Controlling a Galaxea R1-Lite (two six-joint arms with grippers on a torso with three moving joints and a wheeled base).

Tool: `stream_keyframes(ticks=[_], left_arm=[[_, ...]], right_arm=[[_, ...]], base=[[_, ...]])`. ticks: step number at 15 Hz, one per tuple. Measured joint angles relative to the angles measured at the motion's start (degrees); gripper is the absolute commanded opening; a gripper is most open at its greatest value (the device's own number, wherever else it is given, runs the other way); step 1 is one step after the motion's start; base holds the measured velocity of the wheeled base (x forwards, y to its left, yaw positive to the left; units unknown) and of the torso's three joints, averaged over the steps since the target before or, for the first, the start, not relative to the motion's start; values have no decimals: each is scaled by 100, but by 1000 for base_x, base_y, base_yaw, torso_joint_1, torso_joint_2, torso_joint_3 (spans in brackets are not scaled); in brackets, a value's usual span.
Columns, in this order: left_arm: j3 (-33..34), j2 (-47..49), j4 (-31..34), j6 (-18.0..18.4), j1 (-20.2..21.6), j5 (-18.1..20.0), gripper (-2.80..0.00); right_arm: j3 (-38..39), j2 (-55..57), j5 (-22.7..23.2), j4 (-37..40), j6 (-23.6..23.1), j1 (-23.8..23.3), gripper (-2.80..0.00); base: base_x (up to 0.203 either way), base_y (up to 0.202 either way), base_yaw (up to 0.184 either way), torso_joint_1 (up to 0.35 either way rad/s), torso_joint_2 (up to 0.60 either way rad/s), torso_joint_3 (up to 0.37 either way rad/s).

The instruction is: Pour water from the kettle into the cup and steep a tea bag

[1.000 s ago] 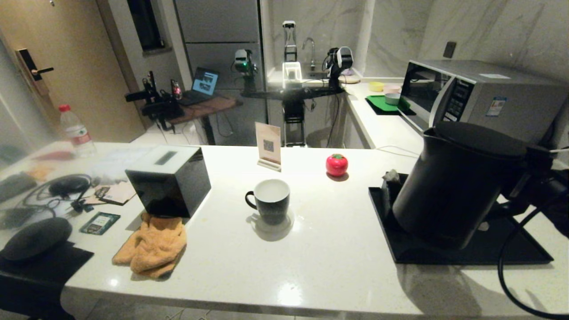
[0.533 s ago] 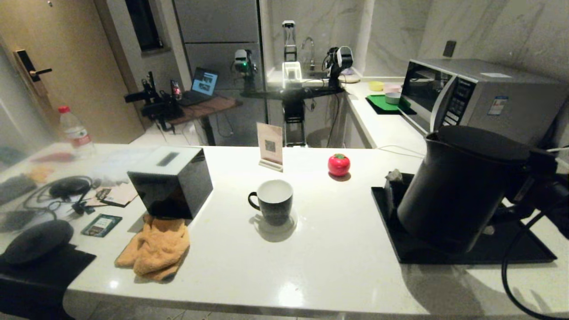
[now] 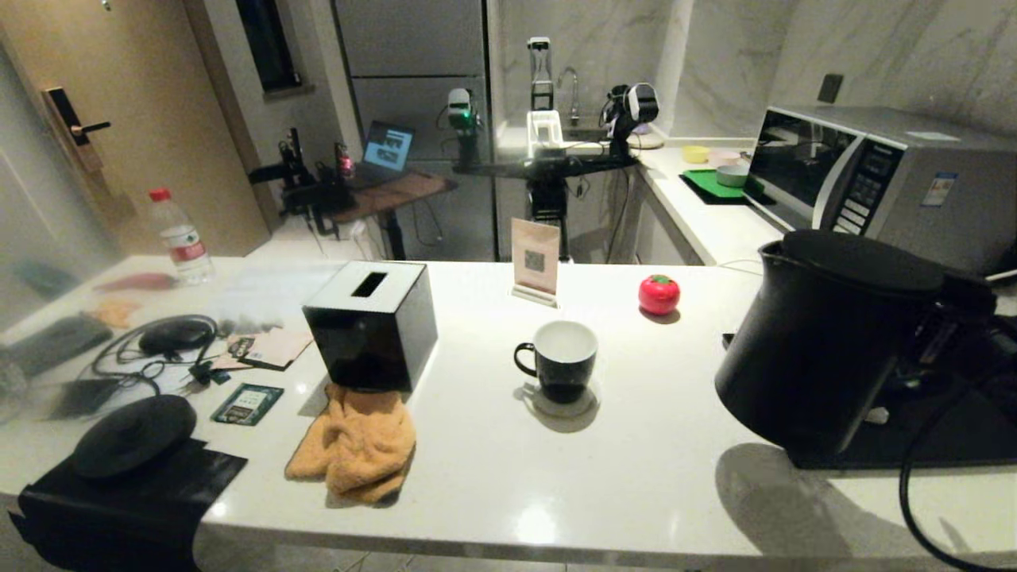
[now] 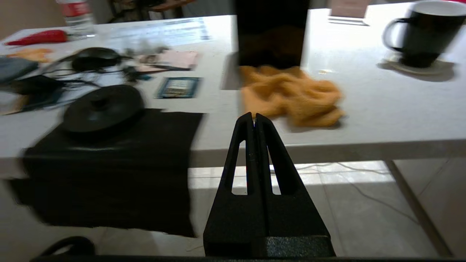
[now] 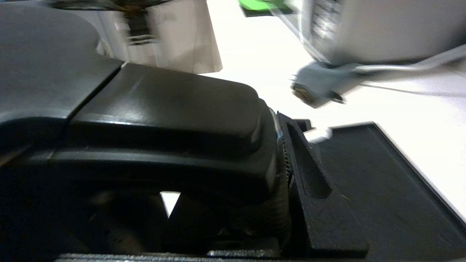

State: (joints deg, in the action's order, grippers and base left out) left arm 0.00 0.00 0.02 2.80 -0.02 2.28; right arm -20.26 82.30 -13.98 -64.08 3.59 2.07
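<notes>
The right pincer (image 5: 233,189) stays clamped on the kettle (image 3: 826,334) handle, now lifted off its tray at three o'clock from the cup (image 3: 560,359) on the surface (image 3: 493,477), ready to pour.

The right gripper (image 5: 280,171) is clamped round the kettle (image 3: 826,342) handle at the counter's right end. The left gripper (image 4: 254,118) is held level, fingers pressed together.

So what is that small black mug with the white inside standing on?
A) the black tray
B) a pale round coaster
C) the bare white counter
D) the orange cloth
B: the black mug stands on a pale round coaster, apart from the orange cloth.
</notes>
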Motion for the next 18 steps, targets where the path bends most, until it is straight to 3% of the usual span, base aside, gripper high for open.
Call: stream_keyframes(ticks=[4, 18], left_arm=[[0, 0, 1, 8, 0, -5, -280], [0, 0, -2, 6, 2, 2, -280]], right_arm=[[-10, 8, 49, 3, 15, 27, -280], [-85, 28, 45, -5, 11, 27, -280]], base=[[0, 159, 0, 0, 2, 2], [0, 0, 0, 0, 0, 0]])
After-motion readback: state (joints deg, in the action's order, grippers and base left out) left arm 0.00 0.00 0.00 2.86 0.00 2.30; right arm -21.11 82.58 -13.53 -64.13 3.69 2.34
